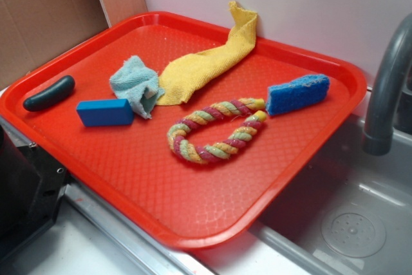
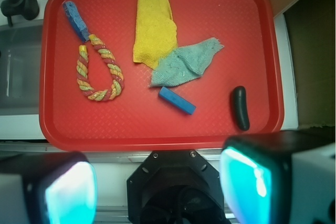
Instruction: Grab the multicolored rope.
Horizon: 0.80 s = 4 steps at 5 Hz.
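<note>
The multicolored rope [image 1: 226, 147] [image 2: 114, 72] lies in a U-shaped loop on the red tray [image 1: 193, 239] [image 2: 157, 141], its twisted strands red, yellow, pale green and pink. Its two ends touch a blue sponge [image 1: 297, 93] [image 2: 76, 19]. Only the wrist view shows my gripper [image 2: 157, 187]. It hangs high above the tray's near edge, over the black robot base, far from the rope. Its fingers [image 2: 68, 190] with cyan pads stand wide apart with nothing between them.
Also on the tray: a yellow towel [image 1: 206, 62] [image 2: 152, 24], a crumpled light blue cloth [image 1: 136, 82] [image 2: 186, 64], a blue block [image 1: 104, 112] [image 2: 177, 100] and a black oblong object [image 1: 49, 93] [image 2: 240, 107]. A grey faucet [image 1: 386, 94] and sink [image 1: 354, 223] adjoin the tray.
</note>
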Each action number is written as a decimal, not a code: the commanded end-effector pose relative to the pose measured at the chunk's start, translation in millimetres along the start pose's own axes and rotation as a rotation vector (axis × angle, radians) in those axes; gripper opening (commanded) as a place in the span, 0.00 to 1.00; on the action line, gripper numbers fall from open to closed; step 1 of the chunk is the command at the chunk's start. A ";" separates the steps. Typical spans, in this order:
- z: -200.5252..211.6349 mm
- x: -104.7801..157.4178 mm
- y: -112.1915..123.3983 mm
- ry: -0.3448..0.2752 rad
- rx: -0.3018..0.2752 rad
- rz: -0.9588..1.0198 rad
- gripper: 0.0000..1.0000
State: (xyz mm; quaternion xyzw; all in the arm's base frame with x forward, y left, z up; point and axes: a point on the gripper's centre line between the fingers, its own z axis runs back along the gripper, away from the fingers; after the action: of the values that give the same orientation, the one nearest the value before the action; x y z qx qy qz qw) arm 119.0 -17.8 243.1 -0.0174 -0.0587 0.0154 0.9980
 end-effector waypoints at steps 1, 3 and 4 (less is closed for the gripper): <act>0.0 0.0 0.0 0.000 0.000 0.000 1.00; -100.8 26.7 -20.9 0.022 -0.049 0.361 1.00; -137.1 42.1 -33.9 -0.047 -0.043 0.606 1.00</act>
State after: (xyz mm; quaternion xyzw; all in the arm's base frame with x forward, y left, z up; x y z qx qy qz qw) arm 168.5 -56.8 107.3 -0.0467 -0.0626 0.3098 0.9476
